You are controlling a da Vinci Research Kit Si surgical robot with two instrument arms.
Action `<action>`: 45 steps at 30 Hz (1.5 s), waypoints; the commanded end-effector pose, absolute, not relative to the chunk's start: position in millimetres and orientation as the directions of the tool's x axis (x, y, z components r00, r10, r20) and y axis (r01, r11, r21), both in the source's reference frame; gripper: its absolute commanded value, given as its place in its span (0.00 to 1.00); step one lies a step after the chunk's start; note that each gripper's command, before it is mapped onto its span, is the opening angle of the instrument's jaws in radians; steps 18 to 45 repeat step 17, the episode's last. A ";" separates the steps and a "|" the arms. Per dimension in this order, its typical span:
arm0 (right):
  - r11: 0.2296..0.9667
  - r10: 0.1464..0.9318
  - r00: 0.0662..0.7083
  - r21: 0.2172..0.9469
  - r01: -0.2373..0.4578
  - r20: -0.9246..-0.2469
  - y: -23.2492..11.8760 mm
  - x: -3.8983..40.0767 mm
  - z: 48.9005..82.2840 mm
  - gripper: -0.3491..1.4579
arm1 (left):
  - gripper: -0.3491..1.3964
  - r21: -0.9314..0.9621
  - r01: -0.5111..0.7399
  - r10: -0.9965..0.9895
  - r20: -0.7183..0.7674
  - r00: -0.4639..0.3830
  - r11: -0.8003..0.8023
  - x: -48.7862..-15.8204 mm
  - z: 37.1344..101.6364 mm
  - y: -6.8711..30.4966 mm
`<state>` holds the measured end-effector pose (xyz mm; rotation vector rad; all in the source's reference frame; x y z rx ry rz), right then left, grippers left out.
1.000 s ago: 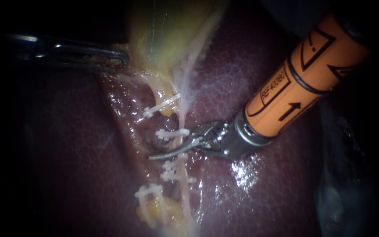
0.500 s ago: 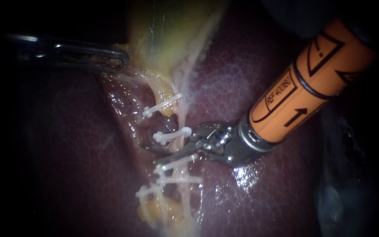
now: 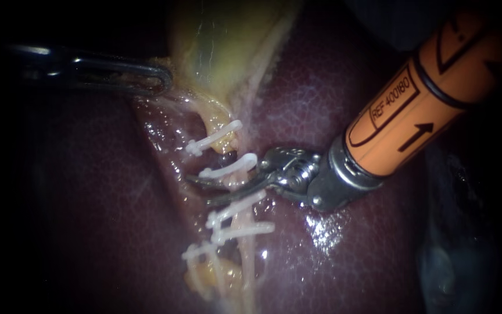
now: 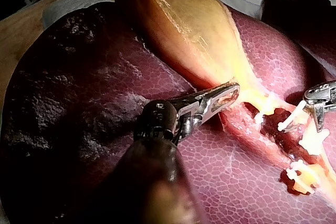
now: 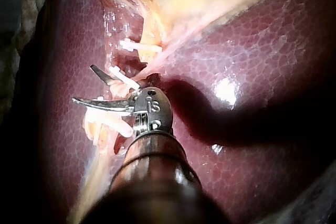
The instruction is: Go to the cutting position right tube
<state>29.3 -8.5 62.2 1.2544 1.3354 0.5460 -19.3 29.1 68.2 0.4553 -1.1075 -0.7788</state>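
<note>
Our right instrument [image 3: 200, 191], an orange-sleeved shaft ending in two thin curved metal blades, lies across the pale, stringy right tube [image 3: 241, 220]. Its blades stand a little apart and grip nothing. The tube seems to run between them, though wet glare there makes that hard to confirm. They sit below the upper white plastic clip [image 3: 228, 168] on this tube and above its two lower clips [image 3: 238, 209]. Our left instrument [image 3: 159, 78], a dark shaft with slotted steel jaws, is closed on the edge of the yellow-green gallbladder [image 3: 228, 46], drawing it taut over the dark red, mottled liver [image 3: 350, 256]. We judge the approach nearly done. What is left is squaring the blades across the tube, clear of both clips.
</note>
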 end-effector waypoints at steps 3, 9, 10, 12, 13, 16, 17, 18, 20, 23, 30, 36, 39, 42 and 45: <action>0.320 0.879 0.239 0.883 0.344 -0.412 -8.6 29.4 62.2 0.61 | 0.00 0.678 0.328 -0.752 0.618 0.229 0.658 -19.3 68.2 29.1; 0.326 0.877 0.237 0.880 0.345 -0.417 -8.6 29.4 62.2 0.61 | 0.00 0.678 0.328 -0.752 0.618 0.229 0.658 -19.4 68.2 29.1; 0.326 0.877 0.237 0.880 0.345 -0.417 -8.6 29.4 62.2 0.61 | 0.00 0.679 0.325 -0.752 0.618 0.230 0.658 -19.4 68.2 29.1; 0.331 0.876 0.234 0.878 0.347 -0.422 -8.6 29.4 62.2 0.61 | 0.00 0.679 0.325 -0.752 0.618 0.230 0.658 -19.4 68.2 29.1; 0.331 0.876 0.234 0.878 0.347 -0.422 -8.6 29.4 62.2 0.61 | 0.00 0.679 0.325 -0.752 0.618 0.230 0.658 -19.4 68.2 29.1; 0.336 0.873 0.232 0.875 0.348 -0.428 -8.6 29.4 62.2 0.62 | 0.00 0.679 0.325 -0.752 0.618 0.230 0.658 -19.4 68.2 29.1; 0.336 0.873 0.232 0.875 0.348 -0.428 -8.6 29.4 62.2 0.62 | 0.00 0.679 0.325 -0.752 0.618 0.230 0.658 -19.4 68.2 29.1; 0.336 0.873 0.232 0.875 0.348 -0.428 -8.6 29.4 62.2 0.62 | 0.00 0.679 0.325 -0.752 0.618 0.230 0.658 -19.4 68.2 29.1; 0.336 0.873 0.232 0.875 0.348 -0.428 -8.6 29.4 62.2 0.62 | 0.00 0.679 0.325 -0.752 0.618 0.230 0.658 -19.4 68.2 29.1; 0.336 0.873 0.232 0.875 0.348 -0.428 -8.6 29.4 62.2 0.62 | 0.00 0.679 0.325 -0.752 0.618 0.230 0.658 -19.4 68.2 29.1; 0.336 0.873 0.232 0.875 0.348 -0.428 -8.6 29.4 62.2 0.62 | 0.00 0.679 0.325 -0.752 0.618 0.230 0.658 -19.4 68.2 29.1; 0.336 0.873 0.232 0.875 0.348 -0.428 -8.6 29.4 62.2 0.62 | 0.00 0.679 0.325 -0.752 0.618 0.230 0.658 -19.4 68.2 29.1; 0.336 0.873 0.232 0.875 0.348 -0.428 -8.6 29.4 62.2 0.62 | 0.00 0.679 0.325 -0.752 0.618 0.230 0.658 -19.4 68.2 29.1; 0.336 0.873 0.232 0.875 0.348 -0.428 -8.6 29.4 62.2 0.62 | 0.00 0.679 0.325 -0.752 0.618 0.230 0.658 -19.4 68.2 29.1; 0.336 0.873 0.232 0.875 0.348 -0.428 -8.6 29.4 62.2 0.62 | 0.00 0.679 0.325 -0.752 0.618 0.230 0.658 -19.4 68.2 29.1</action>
